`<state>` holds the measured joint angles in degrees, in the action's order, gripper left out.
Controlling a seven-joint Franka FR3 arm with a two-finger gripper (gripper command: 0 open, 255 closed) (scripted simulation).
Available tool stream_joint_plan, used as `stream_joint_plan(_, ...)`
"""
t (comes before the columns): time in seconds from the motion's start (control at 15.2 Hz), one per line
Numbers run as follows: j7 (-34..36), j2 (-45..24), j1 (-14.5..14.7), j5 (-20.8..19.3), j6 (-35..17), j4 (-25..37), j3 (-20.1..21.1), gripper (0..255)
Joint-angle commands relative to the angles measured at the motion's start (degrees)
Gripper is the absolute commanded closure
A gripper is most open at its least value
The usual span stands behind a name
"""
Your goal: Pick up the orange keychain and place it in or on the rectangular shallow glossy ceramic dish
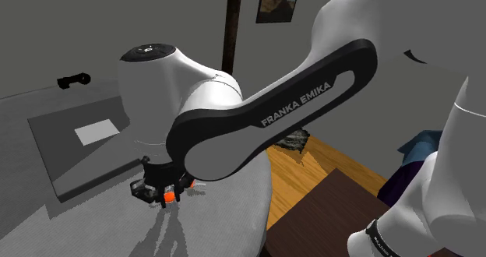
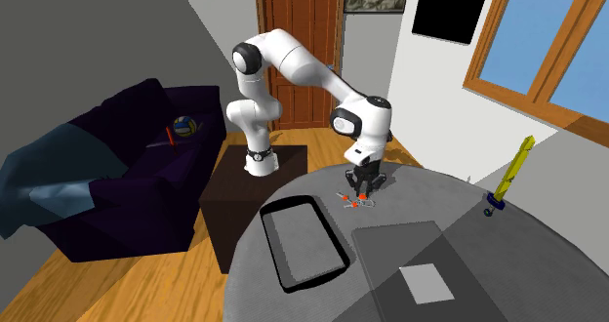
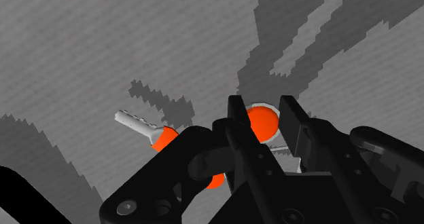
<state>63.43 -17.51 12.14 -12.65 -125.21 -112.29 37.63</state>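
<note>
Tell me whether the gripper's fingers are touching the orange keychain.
Touching. The wrist view shows the fingers of the gripper clasping the orange keychain by its round fob, one pressed to each side, no gap visible.

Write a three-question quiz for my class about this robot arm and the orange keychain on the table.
1. True or false: the orange keychain lies in the black-rimmed dish.
2. The end effector is: A in the dish; B at the keychain; C off the table.
3. What shape is the table's top?
Key: 1 false; 2 B; 3 round.
</note>
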Motion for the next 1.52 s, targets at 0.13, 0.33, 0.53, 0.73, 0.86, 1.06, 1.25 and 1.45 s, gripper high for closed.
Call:
stream_joint_plan(0.13, -0.9, 1.5, -0.4, 1.4, 2.6, 1.4, 0.6, 255)
stream_joint_plan(0.33, -1.5, 2.7, -0.7, 2.3, 4.6, 2.4, 1.0, 255)
stream_joint_plan(0.53, -2.1, 3.7, -1.0, 3.2, 6.6, 3.6, 1.3, 255)
stream_joint_plan(0.73, -2.6, 4.7, -1.2, 4.0, 8.6, 4.9, 1.5, 255)
stream_joint_plan(0.86, -2.9, 5.3, -1.3, 4.5, 10.0, 5.8, 1.7, 255)
stream_joint_plan(1.06, -3.3, 6.1, -1.5, 5.1, 12.1, 7.3, 1.8, 255)
stream_joint_plan(1.25, -3.6, 6.6, -1.6, 5.6, 13.8, 8.7, 2.0, 255)
stream_joint_plan(1.45, -8.2, 8.2, -4.4, 6.8, 13.5, 7.3, 0.6, 255)
